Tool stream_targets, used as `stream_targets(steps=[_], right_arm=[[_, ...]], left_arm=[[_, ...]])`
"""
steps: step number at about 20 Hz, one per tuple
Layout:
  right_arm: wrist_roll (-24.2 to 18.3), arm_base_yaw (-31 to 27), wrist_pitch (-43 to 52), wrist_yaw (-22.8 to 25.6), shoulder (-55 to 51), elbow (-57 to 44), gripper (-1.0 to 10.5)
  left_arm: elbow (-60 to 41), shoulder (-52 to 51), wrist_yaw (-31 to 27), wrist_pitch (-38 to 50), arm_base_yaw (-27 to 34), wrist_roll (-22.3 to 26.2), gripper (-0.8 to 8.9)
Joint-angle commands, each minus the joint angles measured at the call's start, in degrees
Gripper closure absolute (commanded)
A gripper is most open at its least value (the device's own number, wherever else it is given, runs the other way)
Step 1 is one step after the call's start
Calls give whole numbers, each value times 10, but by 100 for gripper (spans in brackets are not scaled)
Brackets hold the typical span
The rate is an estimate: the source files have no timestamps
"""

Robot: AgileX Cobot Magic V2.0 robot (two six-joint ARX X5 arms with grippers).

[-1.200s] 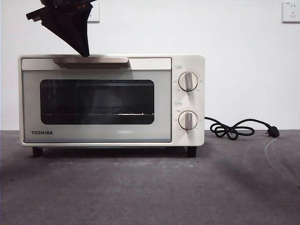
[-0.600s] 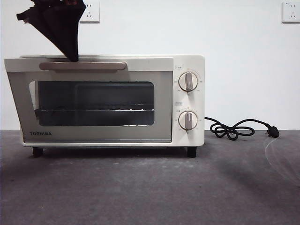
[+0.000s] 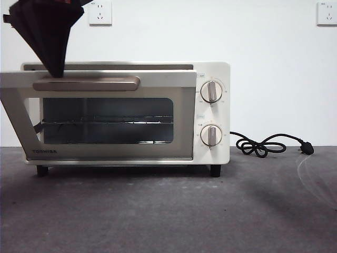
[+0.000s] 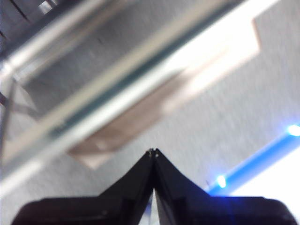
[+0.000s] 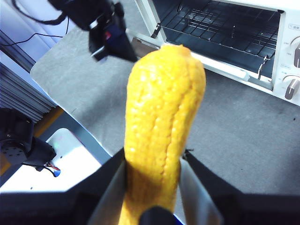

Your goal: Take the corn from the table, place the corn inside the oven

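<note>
The glossy yellow-orange toy corn cob (image 5: 165,136), bumpy with rows of kernels and tapering to a blunt tip, stood clamped between the 2 black jaws of the right gripper (image 5: 154,187), which pressed against its lower sides. It was held in the air above the dark grey, mottled table (image 3: 168,211), well short of the oven and pointing toward it; the front view did not show the corn at all.

Ahead of it sat the cream-white Toshiba toaster oven (image 3: 210,71) with its dark glass door (image 3: 108,120) tipped partway open, the top edge leaning out from the body while the bottom edge stayed hinged. In the right wrist view a black wire rack (image 5: 220,26) showed inside the cavity through the gap.

The left gripper (image 3: 55,71) came down from the upper corner of the front view as a dark wedge, its tip resting on the beige bar handle (image 3: 87,83) near that handle's end. In the left wrist view its jaws met at a point, closed together with nothing between them, just beside the blurred handle.

On the oven's front panel, 2 round knobs (image 3: 211,91) sat one above the other. A black power cord (image 3: 260,146) lay looped on the table beside the oven, ending in a plug (image 3: 307,149). 2 white wall sockets (image 3: 100,12) were fixed to the pale wall behind.
</note>
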Motion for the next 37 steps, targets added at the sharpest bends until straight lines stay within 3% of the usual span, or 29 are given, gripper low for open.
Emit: stream_targets(steps=[1, 6, 13, 21, 27, 31, 37], right_arm=[[6, 1, 2, 0, -1, 1, 962], [6, 1, 2, -2, -1, 1, 962], [4, 1, 20, -5, 5, 1, 962], [-46, 2, 210, -101, 87, 1, 962], [-167, 19, 356, -87, 183, 1, 962], [-257, 39, 421, -15, 249, 2, 962], [-340, 55, 451, 44, 312, 2, 962]], left_arm=[[-6, 5, -1, -13, -15, 7, 819], [-6, -31, 50, -12, -60, 6, 819], [-6, -157, 54, 27, -127, -17, 819], [-6, -326, 50, 144, -137, -49, 819], [-6, -424, -73, 158, -137, -60, 819], [-6, -478, -137, 158, -137, -69, 819], [-6, -522, -188, 157, -137, -71, 819]])
